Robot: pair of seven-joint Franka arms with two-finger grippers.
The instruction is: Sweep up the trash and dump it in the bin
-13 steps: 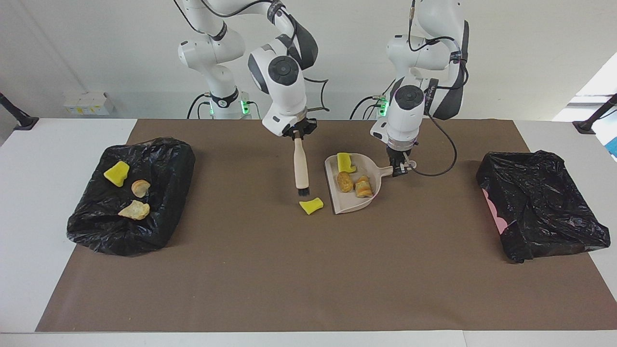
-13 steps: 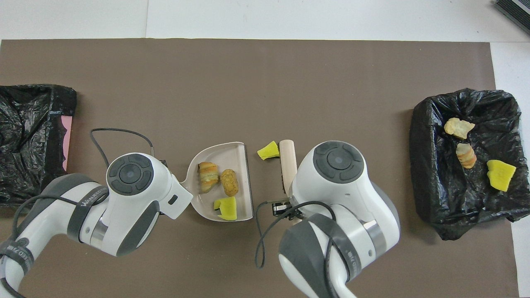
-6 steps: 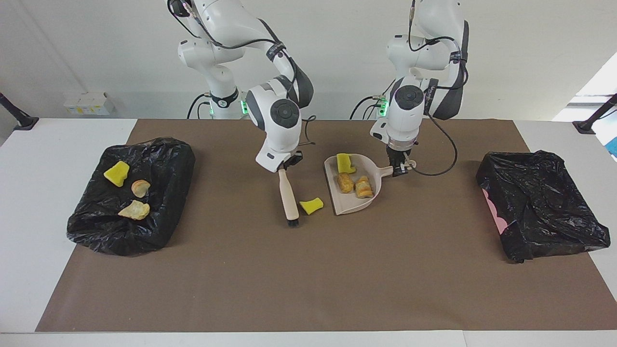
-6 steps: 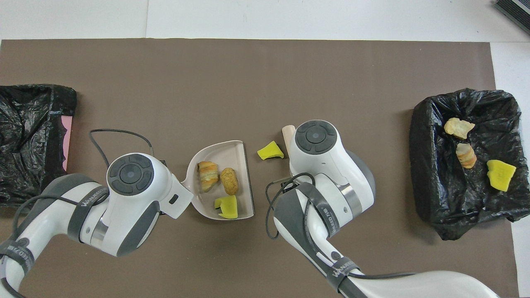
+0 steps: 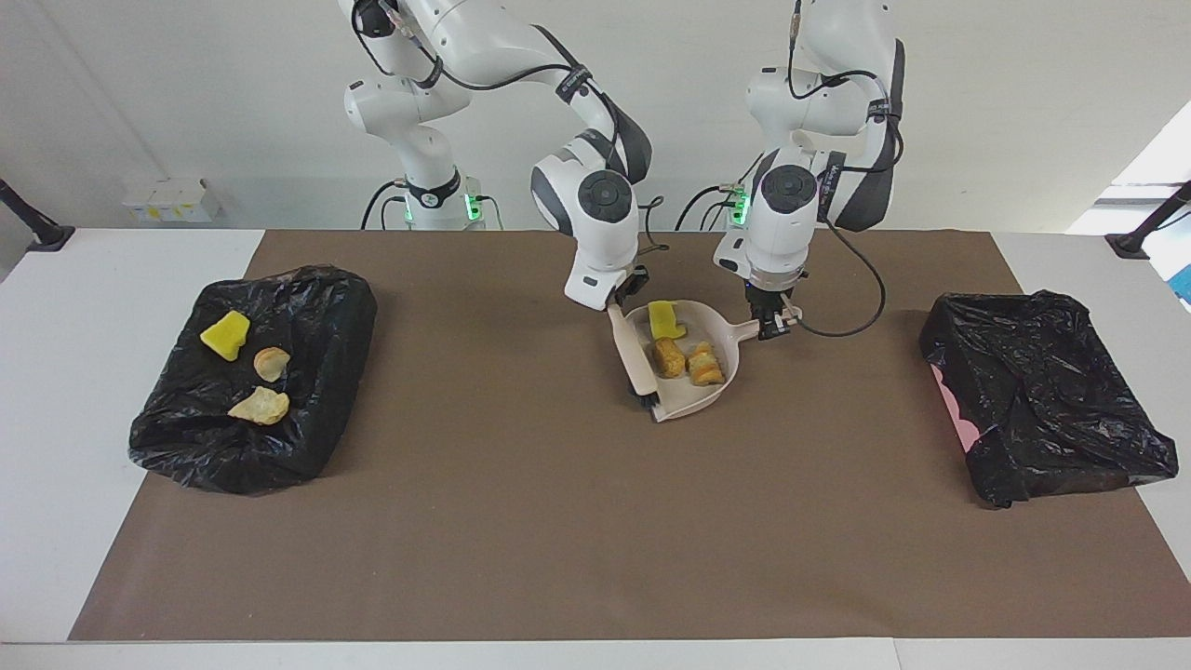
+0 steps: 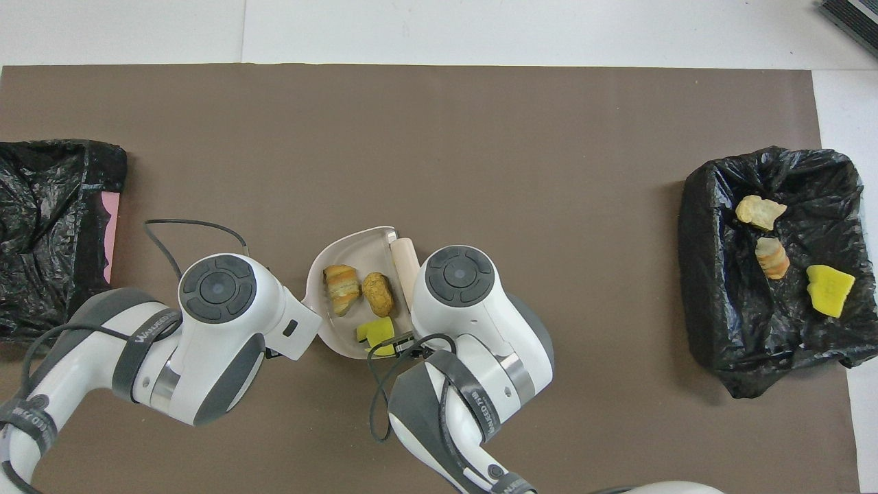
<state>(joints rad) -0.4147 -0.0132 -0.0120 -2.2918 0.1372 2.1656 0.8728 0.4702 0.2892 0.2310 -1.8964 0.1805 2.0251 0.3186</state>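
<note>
Brush [image 5: 635, 357] laid across dustpan [image 5: 716, 391] mouth
Brush is clamped by right gripper [image 5: 622, 300]; dustpan handle is clamped by left gripper [image 5: 769, 326].

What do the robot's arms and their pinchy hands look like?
Both arms are glossy white and rounded, with dark grey joint caps and bands. Black cables loop along them, and green lights glow at their bases. The left gripper and right gripper are small and black.

A flat brown paper mat [image 5: 521, 521] covers most of the white tabletop [image 5: 56, 391]. Off the mat's corner toward the right arm's end, nearer to the robots, sit a small white box [image 5: 170, 199] and a black bracket [image 5: 33, 228].
</note>
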